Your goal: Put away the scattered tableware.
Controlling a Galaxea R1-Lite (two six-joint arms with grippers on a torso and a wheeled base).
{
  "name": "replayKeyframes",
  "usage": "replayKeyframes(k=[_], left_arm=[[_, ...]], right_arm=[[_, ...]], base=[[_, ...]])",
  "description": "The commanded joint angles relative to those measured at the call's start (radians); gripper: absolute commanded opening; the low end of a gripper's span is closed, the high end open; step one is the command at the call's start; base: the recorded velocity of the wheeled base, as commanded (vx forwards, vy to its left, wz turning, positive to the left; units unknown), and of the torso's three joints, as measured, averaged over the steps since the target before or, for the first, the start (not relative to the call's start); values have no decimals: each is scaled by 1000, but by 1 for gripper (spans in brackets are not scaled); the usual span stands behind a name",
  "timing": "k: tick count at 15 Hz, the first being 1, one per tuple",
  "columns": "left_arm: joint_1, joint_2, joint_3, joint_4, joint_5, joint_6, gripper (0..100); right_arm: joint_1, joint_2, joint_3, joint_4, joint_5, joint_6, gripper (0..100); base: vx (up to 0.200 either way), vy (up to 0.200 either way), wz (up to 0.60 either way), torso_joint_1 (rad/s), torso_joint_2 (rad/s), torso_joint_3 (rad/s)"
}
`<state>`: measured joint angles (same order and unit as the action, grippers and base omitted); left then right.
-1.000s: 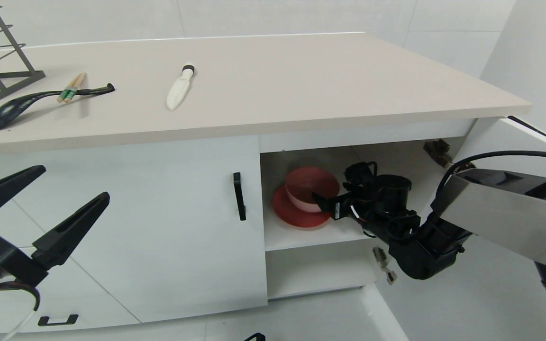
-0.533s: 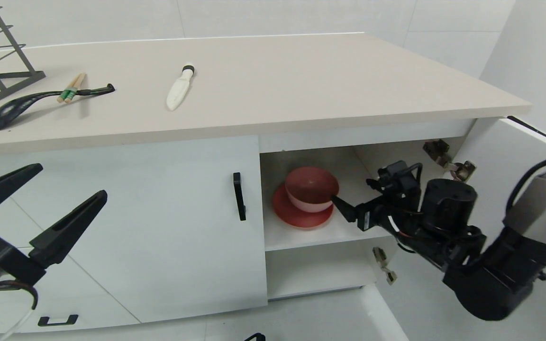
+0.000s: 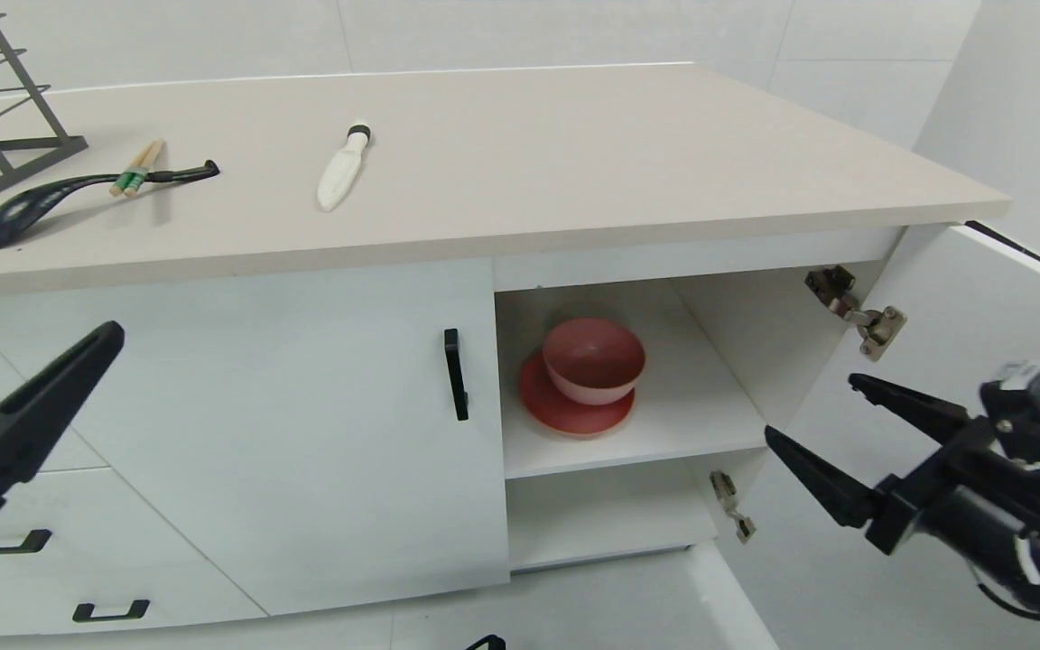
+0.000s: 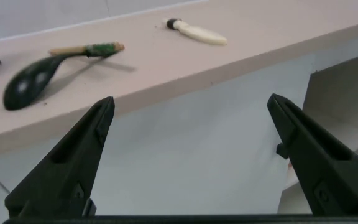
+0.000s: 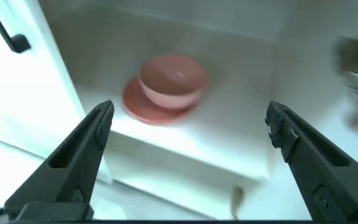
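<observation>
Nesting bowl (image 3: 593,359) on plate (image 3: 574,417) on the cabinet shelf (image 3: 696,417) likely saves space; right gripper (image 3: 811,405) and left gripper (image 4: 189,99) both spread, empty.

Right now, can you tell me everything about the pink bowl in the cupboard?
The pink bowl is round, smooth and looks like plastic. It stands upright and looks empty, resting on a red plate on the upper shelf of the open cupboard. Nothing else touches it.
</observation>
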<state>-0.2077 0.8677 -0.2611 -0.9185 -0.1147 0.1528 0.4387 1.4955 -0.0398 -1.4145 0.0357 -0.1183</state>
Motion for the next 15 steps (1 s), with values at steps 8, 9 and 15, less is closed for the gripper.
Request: replayKeyframes(k=[8,9,15], left_arm=[[63,-483,-52,615,78,21,100],[85,-532,-30,662,89,8,100],[114,-717,227,704,130,-85,100]], right_arm=[[-437,-1262,37,1106,82,118,100],[-476,-1370,21,1224,110,112,100],[-492,-1414,40,1405,24,66,100]], base=[[0,0,0,0,0,0],[0,0,0,0,0,0],[0,0,0,0,0,0]])
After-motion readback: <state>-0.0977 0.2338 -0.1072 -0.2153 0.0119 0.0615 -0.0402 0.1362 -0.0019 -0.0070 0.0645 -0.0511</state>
